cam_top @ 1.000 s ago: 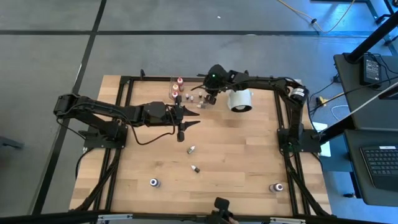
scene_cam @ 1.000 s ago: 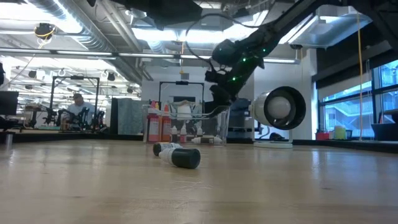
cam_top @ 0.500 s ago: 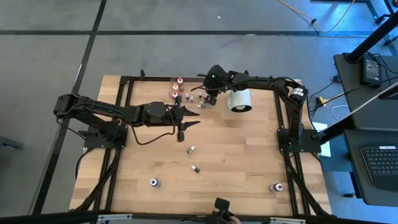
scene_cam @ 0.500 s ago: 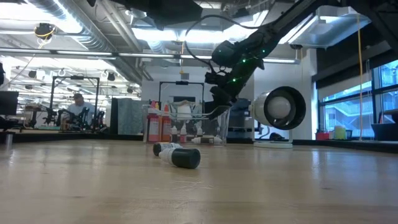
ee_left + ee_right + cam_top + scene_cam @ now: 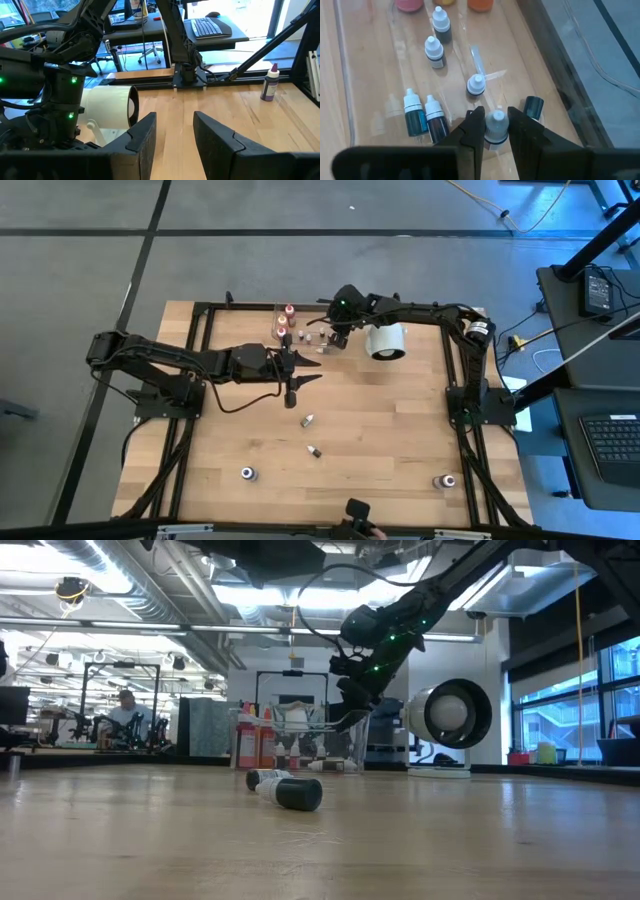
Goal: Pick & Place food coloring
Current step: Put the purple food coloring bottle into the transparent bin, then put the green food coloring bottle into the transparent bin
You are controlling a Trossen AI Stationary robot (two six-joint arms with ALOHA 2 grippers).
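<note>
One small pale-capped food coloring vial (image 5: 496, 128) sits clamped between the two dark fingers of the right hand (image 5: 491, 131), which is closed snugly on it above the clear plastic tray (image 5: 365, 100) at the far edge of the light wooden surface (image 5: 380, 430). Only the right wrist view shows this grip. It also shows five more small white-capped dropper bottles in the tray: two dark ones (image 5: 436, 52) standing in a row, one seen from above (image 5: 475, 85), and a blue one (image 5: 413, 114) lying just beside a dark red one (image 5: 436, 120). A dark teal vial (image 5: 533, 107) lies near the held vial, and three larger pink and orange bottles (image 5: 410, 4) stand at the tray's far end.

The high view adds four loose vials on the surface: two near the middle (image 5: 308, 420) (image 5: 314, 451) and two near the front edge (image 5: 247, 473) (image 5: 444, 480). The low view shows the two middle ones (image 5: 290, 791) lying on their sides.

The big white cylinder (image 5: 385, 340) lies on its side just beside the right hand (image 5: 328, 340). The left hand (image 5: 172, 135) hovers over the middle of the surface, its fingers spread apart and holding nothing. A purple-filled bottle (image 5: 270, 83) stands on the surface in the left wrist view.
</note>
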